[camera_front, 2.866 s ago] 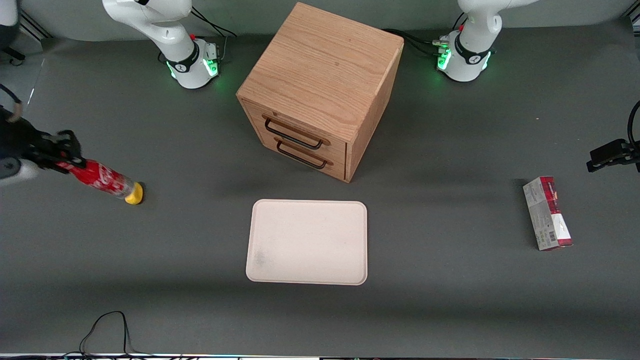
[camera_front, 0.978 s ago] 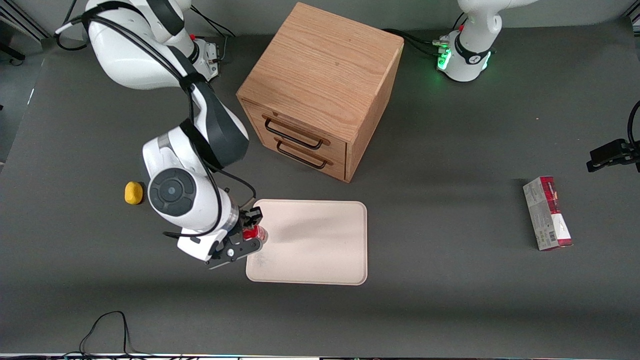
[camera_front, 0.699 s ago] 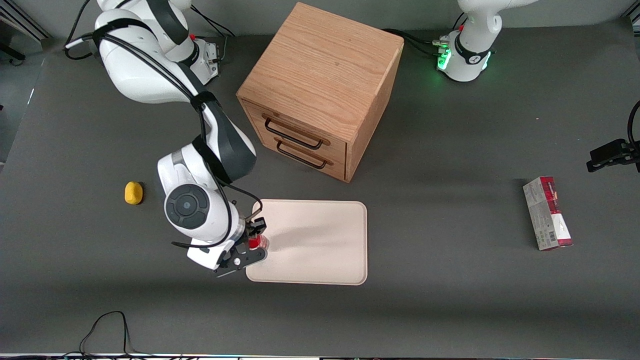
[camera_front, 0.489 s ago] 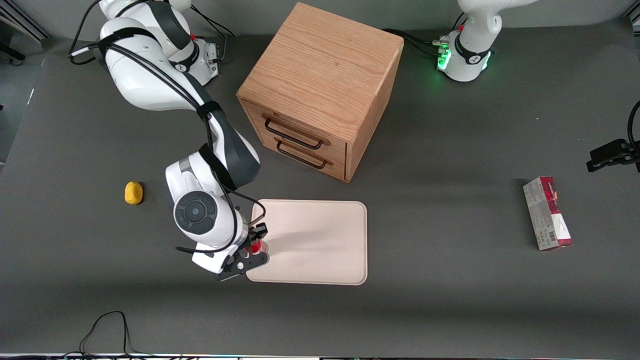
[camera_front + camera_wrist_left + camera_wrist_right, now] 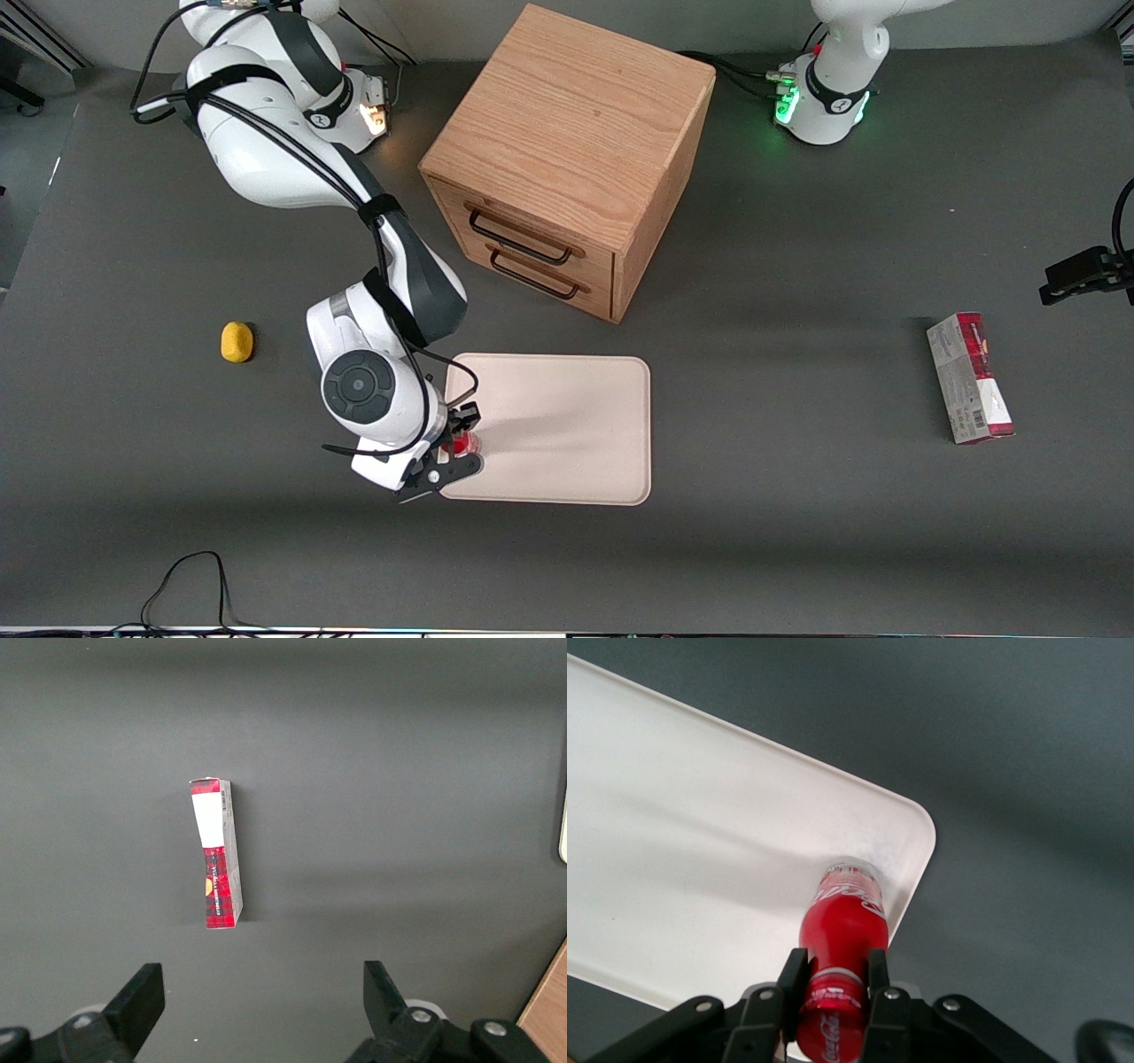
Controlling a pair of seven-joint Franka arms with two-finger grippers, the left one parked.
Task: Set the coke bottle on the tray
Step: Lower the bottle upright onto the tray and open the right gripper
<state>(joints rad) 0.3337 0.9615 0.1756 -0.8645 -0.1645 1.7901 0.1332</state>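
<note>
Coke bottle (image 5: 843, 935) clamped in my hand (image 5: 833, 988), base over tray (image 5: 700, 859) corner, wrist view shows label, front only red (image 5: 462, 440)

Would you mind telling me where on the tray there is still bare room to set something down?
Most of the tray is bare, from its middle out to the edge facing the carton. Only the corner nearest the front camera, at the working arm's end, is crowded: there the end effector holds the coke bottle upright.

Even overhead light, soft shadow bands across the dark table (image 5: 797, 532), pale tray (image 5: 567, 443) bright — frames sharp, no glare
</note>
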